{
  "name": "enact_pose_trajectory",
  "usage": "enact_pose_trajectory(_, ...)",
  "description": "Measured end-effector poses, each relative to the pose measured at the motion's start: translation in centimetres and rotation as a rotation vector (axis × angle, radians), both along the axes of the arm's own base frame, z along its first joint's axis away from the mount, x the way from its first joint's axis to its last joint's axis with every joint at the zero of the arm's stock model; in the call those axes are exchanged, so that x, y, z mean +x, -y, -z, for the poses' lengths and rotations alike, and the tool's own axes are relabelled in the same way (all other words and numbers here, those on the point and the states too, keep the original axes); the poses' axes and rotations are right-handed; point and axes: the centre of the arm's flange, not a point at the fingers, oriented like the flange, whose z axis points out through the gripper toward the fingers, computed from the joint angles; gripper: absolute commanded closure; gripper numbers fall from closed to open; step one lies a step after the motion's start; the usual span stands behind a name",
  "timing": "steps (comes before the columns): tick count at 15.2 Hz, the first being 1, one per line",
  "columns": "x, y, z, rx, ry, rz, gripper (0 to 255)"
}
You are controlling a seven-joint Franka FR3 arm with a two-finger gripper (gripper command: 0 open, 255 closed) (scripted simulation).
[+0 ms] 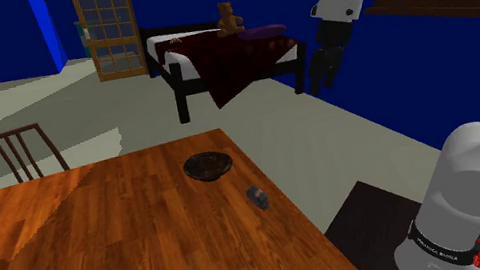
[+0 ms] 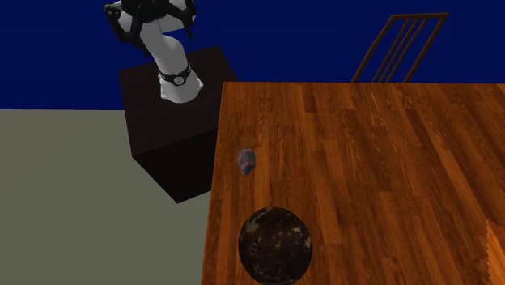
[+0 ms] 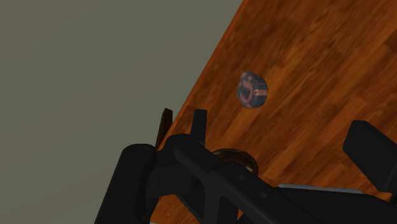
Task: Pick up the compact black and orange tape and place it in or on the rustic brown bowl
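The small dark tape (image 1: pixel 258 196) with orange markings lies on the wooden table (image 1: pixel 99 265) near the edge closest to the stand. It also shows as the tape (image 2: pixel 246 160) and the tape (image 3: pixel 252 90). The dark brown bowl (image 1: pixel 208 166) sits upright a short way beyond it, also seen as the bowl (image 2: pixel 275 244); its rim (image 3: pixel 238 156) peeks out behind the hand. My gripper (image 1: pixel 323 79) hangs high in the air, off the table toward the shoulder view's right. It is open and empty, fingers (image 3: pixel 369 149) apart.
A wooden chair (image 1: pixel 16 153) stands at the table's far side, also seen as the chair (image 2: pixel 401 44). A bed (image 1: pixel 224 55) with a dark red cover stands behind on the grey floor (image 3: pixel 95 63). The black stand (image 2: pixel 170 129) sits beside the table's edge.
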Motion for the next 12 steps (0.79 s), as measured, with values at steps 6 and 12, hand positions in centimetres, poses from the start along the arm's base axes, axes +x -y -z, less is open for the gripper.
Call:
enact_pose_trajectory(6,1.9,-3.5,4.0,-0.052,-0.007,0.022,0)
enact_pose_trajectory(12,5.0,-8.2,10.6,-0.130,-0.013,0.057,0)
